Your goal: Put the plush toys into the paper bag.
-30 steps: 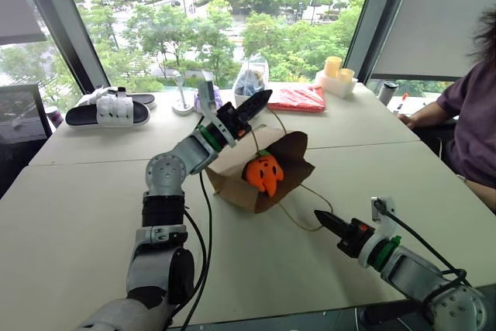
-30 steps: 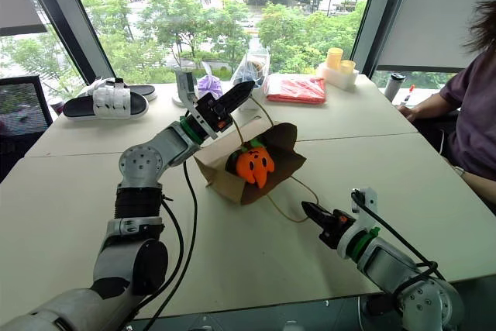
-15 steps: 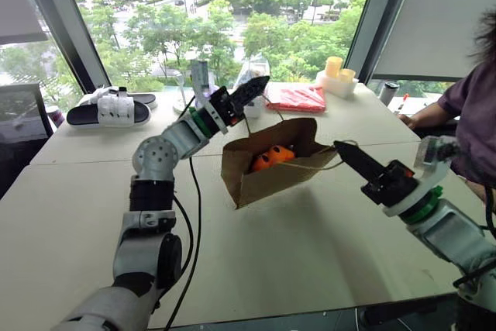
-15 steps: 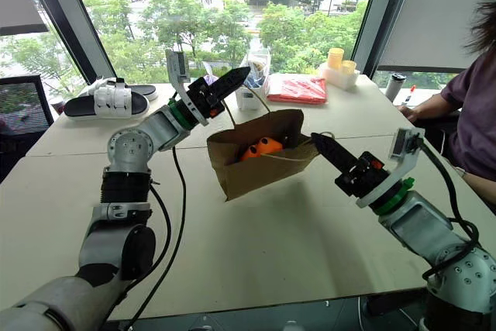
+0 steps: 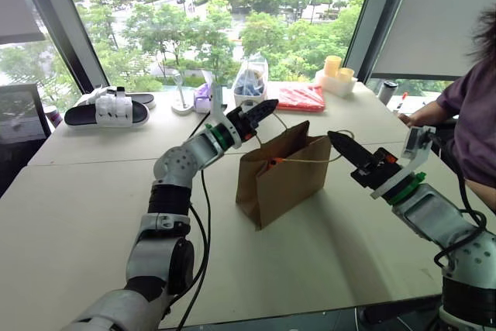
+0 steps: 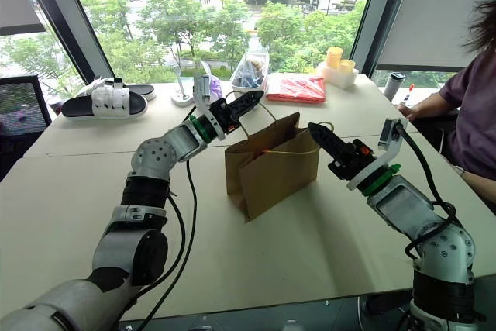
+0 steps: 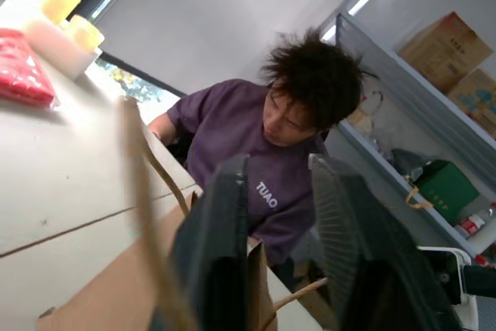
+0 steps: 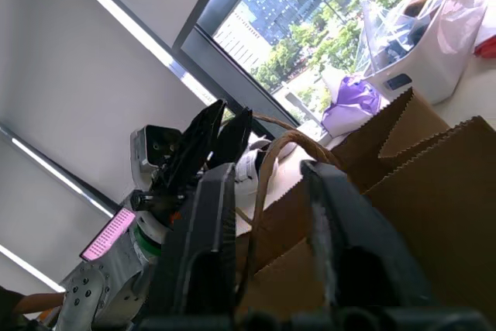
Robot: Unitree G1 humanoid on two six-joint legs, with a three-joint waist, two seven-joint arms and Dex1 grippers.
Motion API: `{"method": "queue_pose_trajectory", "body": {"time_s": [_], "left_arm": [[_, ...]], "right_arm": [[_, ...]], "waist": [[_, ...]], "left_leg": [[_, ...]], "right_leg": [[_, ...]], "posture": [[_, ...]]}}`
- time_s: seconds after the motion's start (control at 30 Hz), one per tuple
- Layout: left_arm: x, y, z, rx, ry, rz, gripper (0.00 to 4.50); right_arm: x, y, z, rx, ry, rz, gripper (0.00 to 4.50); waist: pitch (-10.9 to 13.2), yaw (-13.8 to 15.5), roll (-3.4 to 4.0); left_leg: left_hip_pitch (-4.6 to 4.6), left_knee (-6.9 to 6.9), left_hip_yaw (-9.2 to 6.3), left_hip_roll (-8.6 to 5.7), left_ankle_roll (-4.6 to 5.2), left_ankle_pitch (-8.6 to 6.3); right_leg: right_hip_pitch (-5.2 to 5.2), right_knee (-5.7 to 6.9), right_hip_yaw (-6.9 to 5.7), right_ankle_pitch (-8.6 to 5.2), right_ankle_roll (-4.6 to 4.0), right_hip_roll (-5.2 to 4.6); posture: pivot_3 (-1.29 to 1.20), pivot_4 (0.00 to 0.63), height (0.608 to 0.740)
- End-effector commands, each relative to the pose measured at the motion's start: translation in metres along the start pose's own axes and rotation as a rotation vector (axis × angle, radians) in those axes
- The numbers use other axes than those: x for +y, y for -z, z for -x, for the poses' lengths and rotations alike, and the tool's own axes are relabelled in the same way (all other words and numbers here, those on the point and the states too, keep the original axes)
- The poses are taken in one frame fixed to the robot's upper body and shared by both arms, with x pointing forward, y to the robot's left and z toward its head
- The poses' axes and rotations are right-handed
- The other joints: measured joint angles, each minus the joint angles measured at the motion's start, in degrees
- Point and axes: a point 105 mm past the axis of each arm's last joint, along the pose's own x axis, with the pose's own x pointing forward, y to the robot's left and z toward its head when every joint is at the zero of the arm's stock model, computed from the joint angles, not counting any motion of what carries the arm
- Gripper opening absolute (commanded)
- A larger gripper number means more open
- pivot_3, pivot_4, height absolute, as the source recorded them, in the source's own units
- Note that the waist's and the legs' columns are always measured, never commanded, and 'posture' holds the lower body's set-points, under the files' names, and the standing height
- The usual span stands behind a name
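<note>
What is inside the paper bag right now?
The paper bag stands upright on the table. Through its open top only a small strip of orange shows, probably the orange plush toy. The bag's walls hide the rest of the inside, so no green toy can be confirmed.

— Where did the paper bag [image 5: 283, 176] stand?
— Upright on the table [image 5: 85, 215], between both grippers; the left gripper [image 5: 267, 106] hovered over its rim; the right gripper [image 5: 335, 140] beside it; sandals [image 5: 108, 110] lay far left.

The parted left gripper [image 7: 298, 269] hovers over the paper bag [image 7: 116, 300] rim, a seated person [image 7: 271, 168] beyond.
</note>
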Motion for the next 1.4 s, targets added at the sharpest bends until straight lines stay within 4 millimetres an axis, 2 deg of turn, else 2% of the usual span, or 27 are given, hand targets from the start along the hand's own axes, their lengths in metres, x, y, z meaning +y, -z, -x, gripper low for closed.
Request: {"method": "queue_pose_trajectory", "body": {"time_s": [0.03, 0.1, 0.13, 0.3, 0.47, 0.57, 0.63, 0.73, 0.87, 0.97, 1.07, 1.2, 1.4], "left_arm": [[-0.010, -0.017, 0.002, -0.059, 0.039, -0.003, 3.02], [-0.008, -0.018, 0.003, -0.060, 0.036, -0.010, 3.96], [-0.008, -0.018, 0.003, -0.058, 0.037, -0.015, 4.42], [-0.009, -0.031, 0.023, -0.040, 0.084, -0.049, 4.47], [-0.009, -0.050, 0.051, -0.056, 0.109, -0.042, 4.47], [-0.009, -0.055, 0.074, -0.053, 0.110, -0.056, 4.47], [-0.010, -0.056, 0.087, -0.044, 0.116, -0.063, 4.47], [-0.008, -0.053, 0.100, -0.021, 0.093, -0.089, 4.47], [-0.003, -0.052, 0.109, -0.021, 0.041, -0.121, 4.50], [-0.001, -0.044, 0.100, -0.009, 0.035, -0.124, 4.50], [0.006, -0.034, 0.089, 0.039, -0.013, -0.207, 4.50], [0.017, -0.032, 0.085, 0.074, -0.078, -0.358, 4.50], [0.014, -0.031, 0.084, 0.055, -0.043, -0.320, 4.50]], "right_arm": [[0.011, -0.007, 0.003, -0.032, -0.043, 0.032, 3.19], [0.009, -0.009, 0.005, -0.043, -0.027, 0.040, 4.20], [0.008, -0.011, 0.006, -0.049, -0.017, 0.048, 4.50], [0.034, -0.012, 0.022, -0.047, -0.142, 0.038, 4.50], [0.042, -0.010, 0.043, -0.044, -0.175, 0.013, 4.50], [0.040, 0.013, 0.051, 0.074, -0.145, 0.021, 4.50], [0.036, 0.032, 0.050, 0.168, -0.119, 0.036, 4.50], [0.031, 0.046, 0.044, 0.219, -0.098, 0.039, 4.50], [0.025, 0.060, 0.034, 0.255, -0.100, 0.036, 3.28], [0.021, 0.068, 0.026, 0.283, -0.118, 0.036, 1.79], [0.017, 0.068, 0.019, 0.300, -0.122, 0.062, 0.34], [0.011, 0.066, 0.018, 0.297, -0.107, 0.078, 0.34], [0.011, 0.071, 0.020, 0.299, -0.102, 0.082, 0.34]], "waist": [[0.00, 0.04, 0.00], [0.00, 0.05, 0.00], [0.00, 0.05, 0.00], [0.00, 0.03, 0.00], [0.00, 0.00, 0.00], [-0.01, -0.13, 0.01], [-0.01, -0.35, 0.01], [0.00, -0.04, 0.00], [-0.02, 0.18, -0.03], [-0.03, 0.26, -0.05], [-0.03, 0.29, -0.05], [-0.03, 0.18, -0.05], [-0.03, 0.08, -0.05]], "left_leg": [[0.00, 0.00, 0.00, 0.00, 0.00, 0.00], [0.00, 0.00, 0.00, 0.00, 0.00, 0.00], [0.00, 0.00, 0.00, 0.00, 0.00, 0.00], [0.00, -0.03, 0.00, 0.00, 0.00, 0.00], [0.01, 0.00, 0.00, 0.01, 0.02, -0.01], [0.06, -0.03, -0.01, 0.03, 0.02, -0.01], [0.07, -0.03, 0.01, 0.05, 0.02, -0.01], [0.09, 0.01, 0.00, 0.07, 0.02, -0.01], [0.11, 0.05, 0.00, 0.07, 0.01, -0.01], [0.08, 0.05, -0.02, 0.05, 0.00, -0.01], [0.07, 0.06, -0.01, 0.02, -0.01, 0.00], [0.08, 0.00, -0.01, 0.02, -0.01, 0.00], [0.07, -0.02, 0.00, 0.04, 0.00, -0.01]], "right_leg": [[0.00, 0.00, 0.00, 0.00, 0.00, 0.00], [0.01, -0.01, 0.00, 0.00, 0.00, 0.00], [0.01, -0.01, 0.00, 0.00, 0.00, 0.00], [0.00, -0.01, 0.00, 0.00, 0.00, 0.00], [0.02, 0.00, 0.00, 0.00, 0.00, 0.00], [0.04, 0.02, 0.00, 0.00, 0.00, 0.01], [0.03, 0.02, 0.01, 0.00, 0.00, 0.01], [0.04, 0.07, 0.00, 0.00, -0.01, 0.04], [0.11, 0.05, 0.00, 0.00, -0.02, 0.03], [0.11, 0.00, -0.01, 0.00, -0.01, 0.02], [0.11, -0.01, 0.00, 0.00, -0.02, -0.01], [0.08, -0.01, -0.01, 0.00, -0.02, 0.00], [0.03, -0.01, -0.01, 0.00, -0.02, 0.00]], "posture": [[0.00, 0.150, 0.740], [0.00, 0.150, 0.740], [0.00, 0.150, 0.740], [0.00, 0.150, 0.740], [0.00, 0.150, 0.740], [0.00, 0.150, 0.740], [0.00, 0.150, 0.740], [0.00, 0.150, 0.740], [0.00, 0.150, 0.740], [0.00, 0.150, 0.740], [0.00, 0.150, 0.740], [0.00, 0.150, 0.740], [0.00, 0.150, 0.740]]}}
